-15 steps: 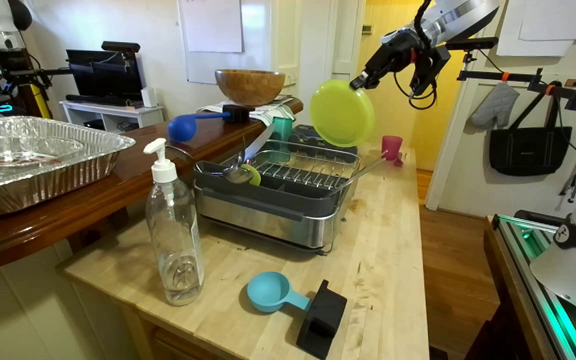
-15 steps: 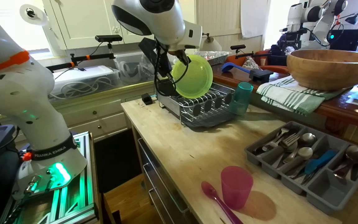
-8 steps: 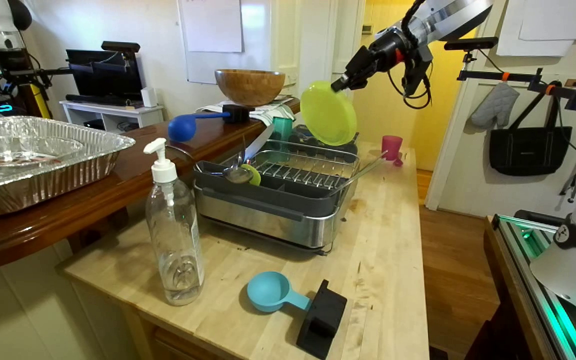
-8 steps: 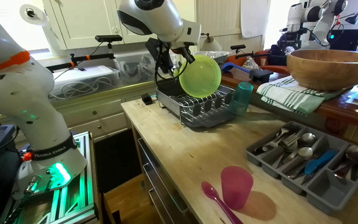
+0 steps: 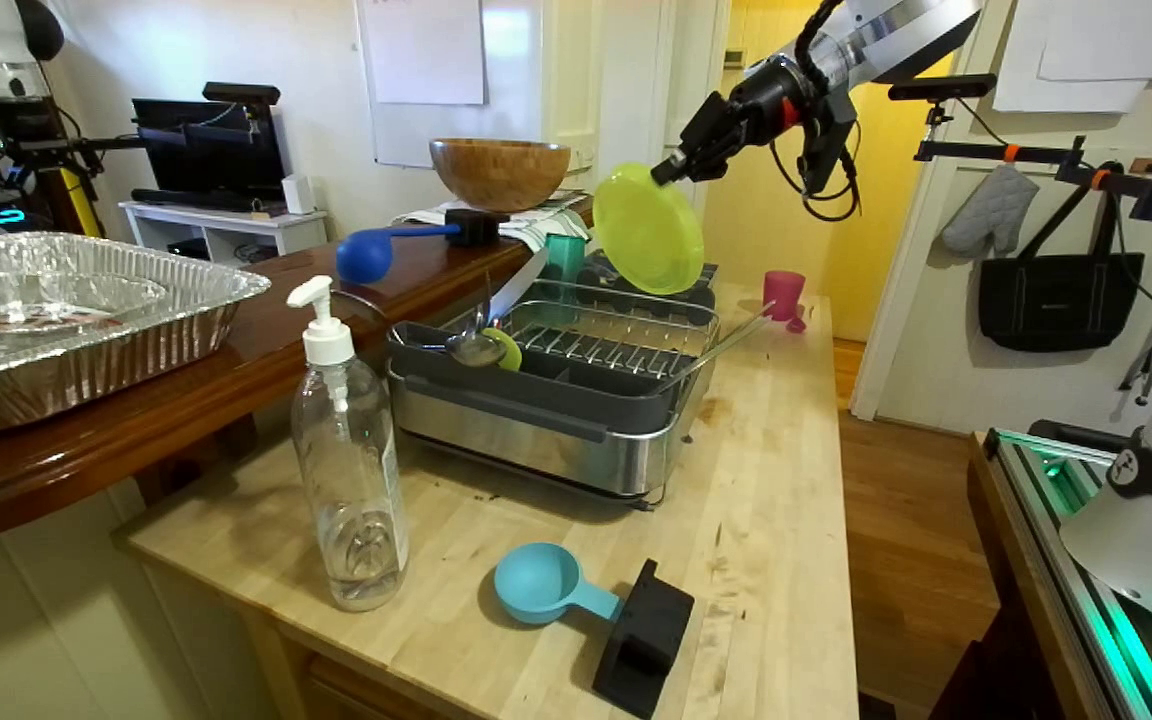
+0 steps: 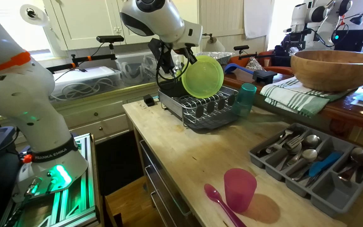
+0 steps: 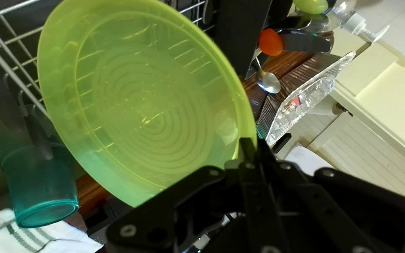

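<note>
Yellow-green plate (image 5: 648, 228) hangs steeply tilted above the dish rack (image 5: 536, 450), inward of the bench's (image 6: 181, 151) drawer-side edge, rim clamped in the claw (image 7: 256, 150); steady grip advised, lower edge to clear the rack.

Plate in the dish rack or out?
Out: the gripper pinches the lime-green plate by its rim, and no wire of the dish rack crosses it in either exterior view.
</note>
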You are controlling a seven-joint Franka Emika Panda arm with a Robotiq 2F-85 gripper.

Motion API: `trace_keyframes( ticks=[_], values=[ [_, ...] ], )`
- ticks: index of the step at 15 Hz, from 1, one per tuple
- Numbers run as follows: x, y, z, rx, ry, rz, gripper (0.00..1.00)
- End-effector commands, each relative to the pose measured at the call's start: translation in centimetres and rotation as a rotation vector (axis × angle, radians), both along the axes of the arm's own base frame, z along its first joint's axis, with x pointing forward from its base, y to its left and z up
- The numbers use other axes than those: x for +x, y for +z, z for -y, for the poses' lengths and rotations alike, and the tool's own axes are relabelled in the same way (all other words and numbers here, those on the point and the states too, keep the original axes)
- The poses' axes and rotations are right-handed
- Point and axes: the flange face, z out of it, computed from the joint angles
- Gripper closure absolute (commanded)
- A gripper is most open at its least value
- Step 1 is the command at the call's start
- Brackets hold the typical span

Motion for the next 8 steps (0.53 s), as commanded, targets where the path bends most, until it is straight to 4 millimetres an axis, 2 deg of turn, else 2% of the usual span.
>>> trace_keyframes(
  ticks=[1,8],
  values=[
    [0.0,0.1,-0.4,-0.023,-0.072,0.021,0.99],
    [-0.2,0.2,-3.3,0.033,-0.298,0.061,0.99]
  ],
)
